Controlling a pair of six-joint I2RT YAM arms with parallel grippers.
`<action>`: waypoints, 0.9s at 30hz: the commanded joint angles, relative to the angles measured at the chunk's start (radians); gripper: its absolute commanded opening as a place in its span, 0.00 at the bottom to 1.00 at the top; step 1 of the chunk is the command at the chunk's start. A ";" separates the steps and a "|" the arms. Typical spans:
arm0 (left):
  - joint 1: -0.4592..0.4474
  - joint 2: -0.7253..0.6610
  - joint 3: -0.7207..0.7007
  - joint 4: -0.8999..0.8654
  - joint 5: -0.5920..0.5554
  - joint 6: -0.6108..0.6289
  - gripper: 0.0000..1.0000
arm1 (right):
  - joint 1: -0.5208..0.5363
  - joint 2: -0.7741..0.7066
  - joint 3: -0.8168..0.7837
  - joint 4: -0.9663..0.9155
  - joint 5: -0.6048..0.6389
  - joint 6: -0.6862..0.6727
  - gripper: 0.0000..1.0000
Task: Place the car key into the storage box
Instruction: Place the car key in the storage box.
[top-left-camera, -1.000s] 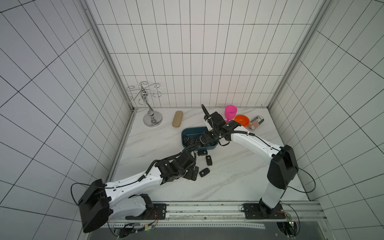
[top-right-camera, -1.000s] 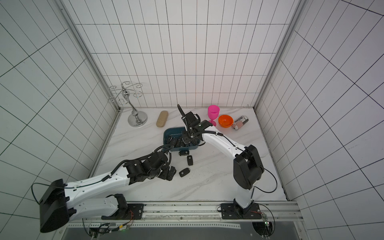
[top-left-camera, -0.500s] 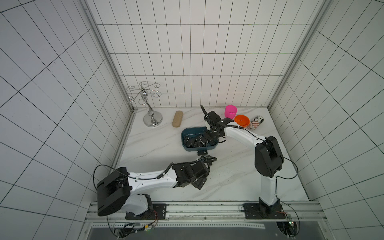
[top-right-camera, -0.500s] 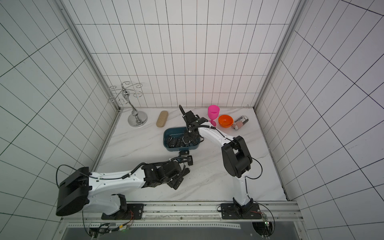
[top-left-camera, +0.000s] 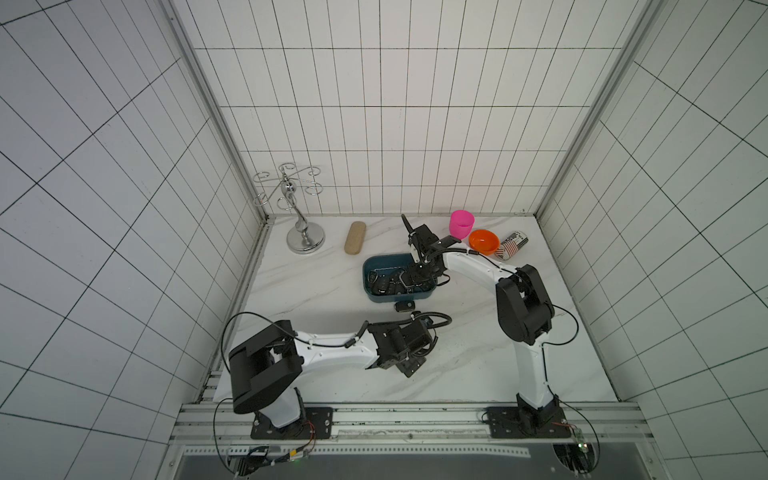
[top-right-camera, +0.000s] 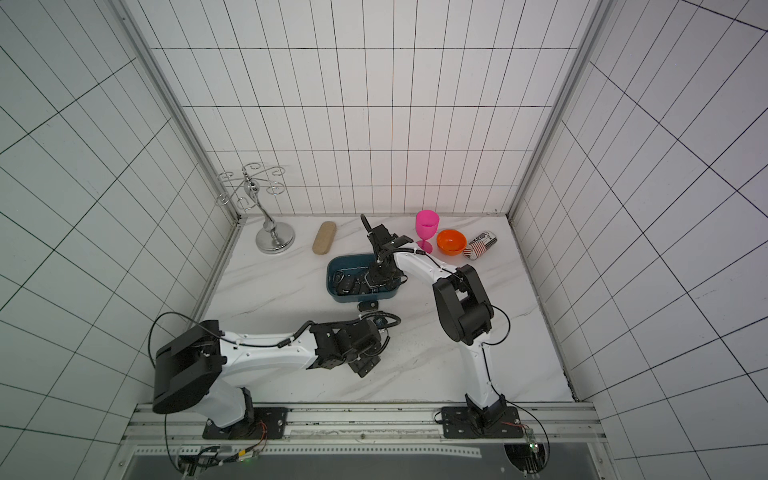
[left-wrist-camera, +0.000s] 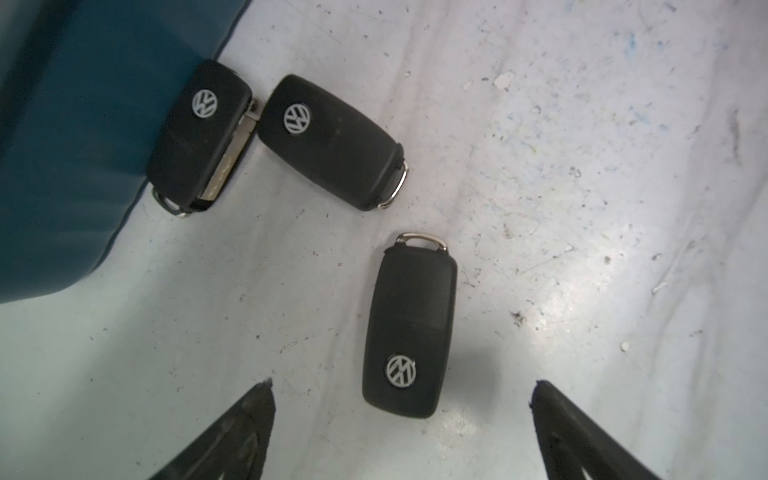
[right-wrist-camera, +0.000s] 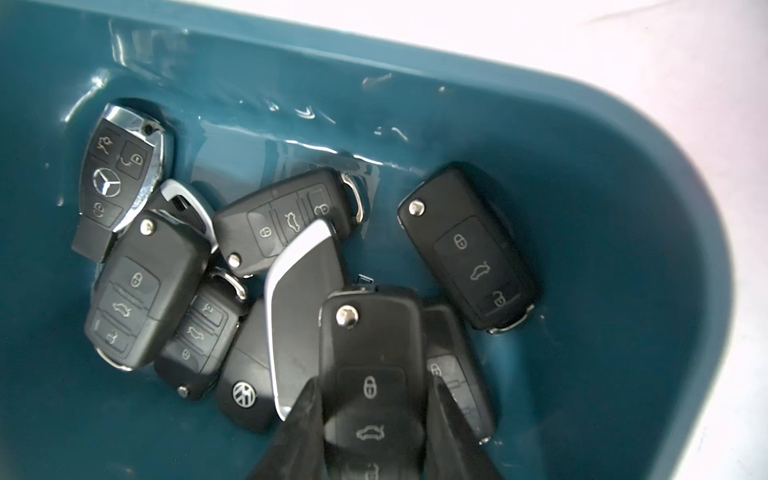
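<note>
White tiles close in a marble table (top-left-camera: 457, 365). Toward its far side lies the storage box (top-left-camera: 368, 276), with a heap of key fobs (right-wrist-camera: 149, 291) inside. Over it, the right gripper (right-wrist-camera: 374, 399) is clamped on a black car key (right-wrist-camera: 372, 353). On the near side of the box, the left gripper (left-wrist-camera: 403, 384) stands wide apart around a Volkswagen key (left-wrist-camera: 409, 316) lying on the table. Two other Volkswagen keys (left-wrist-camera: 328, 141) lie just beside the box wall.

Bright even light in both top views, wall tiles (top-left-camera: 395, 137) bowed at edges; glare streaks on storage box (right-wrist-camera: 291, 143) wall, soft sheen on table (left-wrist-camera: 561, 299)
</note>
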 joint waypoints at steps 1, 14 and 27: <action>0.003 0.052 0.035 0.035 0.022 0.031 0.89 | -0.010 0.024 0.065 -0.011 -0.010 -0.014 0.33; 0.039 0.147 0.103 -0.024 0.057 0.008 0.55 | -0.015 0.054 0.091 -0.042 -0.033 -0.018 0.33; 0.019 0.030 0.050 -0.055 0.102 -0.098 0.16 | -0.015 0.048 0.085 -0.039 -0.027 -0.018 0.37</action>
